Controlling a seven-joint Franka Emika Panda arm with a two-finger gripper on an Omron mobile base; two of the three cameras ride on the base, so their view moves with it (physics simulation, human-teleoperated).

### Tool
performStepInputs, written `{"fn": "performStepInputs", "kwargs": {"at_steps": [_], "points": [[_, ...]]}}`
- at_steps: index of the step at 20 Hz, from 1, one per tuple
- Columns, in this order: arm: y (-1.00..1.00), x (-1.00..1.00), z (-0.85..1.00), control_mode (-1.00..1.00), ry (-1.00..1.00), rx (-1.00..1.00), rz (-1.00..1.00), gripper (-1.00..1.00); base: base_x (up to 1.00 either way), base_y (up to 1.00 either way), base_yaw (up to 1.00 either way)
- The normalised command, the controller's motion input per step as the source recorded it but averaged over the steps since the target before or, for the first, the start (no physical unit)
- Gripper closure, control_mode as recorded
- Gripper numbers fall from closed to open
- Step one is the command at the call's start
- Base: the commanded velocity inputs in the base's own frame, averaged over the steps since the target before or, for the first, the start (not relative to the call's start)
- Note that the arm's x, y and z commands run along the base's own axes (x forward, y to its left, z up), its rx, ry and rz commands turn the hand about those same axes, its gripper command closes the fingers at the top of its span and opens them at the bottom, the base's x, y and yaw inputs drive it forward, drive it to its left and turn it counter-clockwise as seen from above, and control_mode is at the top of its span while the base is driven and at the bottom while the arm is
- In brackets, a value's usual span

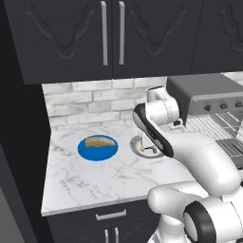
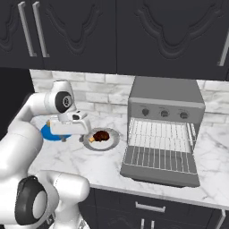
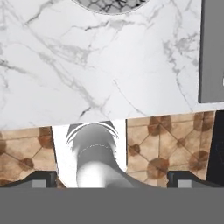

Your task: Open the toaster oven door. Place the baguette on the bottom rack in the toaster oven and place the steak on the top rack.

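The toaster oven point(image 2: 165, 96) stands on the right of the counter, and its door point(image 2: 160, 164) lies folded down flat in front. Wire racks point(image 2: 159, 134) show inside. On a small grey plate point(image 2: 112, 142) left of the oven rests the dark brown steak point(image 2: 101, 135). Further left, the tan baguette point(image 1: 99, 141) lies on a blue plate point(image 1: 84, 152). My gripper point(image 2: 71, 129) hovers over the counter between the two plates, just left of the steak. Its fingertips point(image 3: 43, 177) stand wide apart, open, with nothing between them.
Dark upper cabinets point(image 1: 111, 33) hang above the white marble counter point(image 1: 80, 182), and a brick backsplash point(image 1: 85, 102) runs behind it. The counter's front edge and the tiled floor point(image 3: 166, 144) show in the hand view. A dark wall point(image 1: 21, 142) bounds the left side.
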Motion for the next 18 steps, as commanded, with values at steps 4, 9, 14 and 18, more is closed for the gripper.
{"fn": "performStepInputs", "kwargs": {"at_steps": [4,9,14,18], "points": [[0.22,-0.22,0.0,-1.0,0.04,0.0,0.03,-1.0,0.0,0.0,0.0],[0.21,-0.28,0.0,-1.0,0.03,0.0,0.04,-1.0,0.0,0.0,0.0],[0.16,-0.23,0.0,-1.0,0.07,0.01,0.07,-1.0,0.0,0.0,0.0],[0.14,-0.17,0.0,-1.0,0.09,0.01,0.09,-1.0,0.0,0.0,0.0]]}}
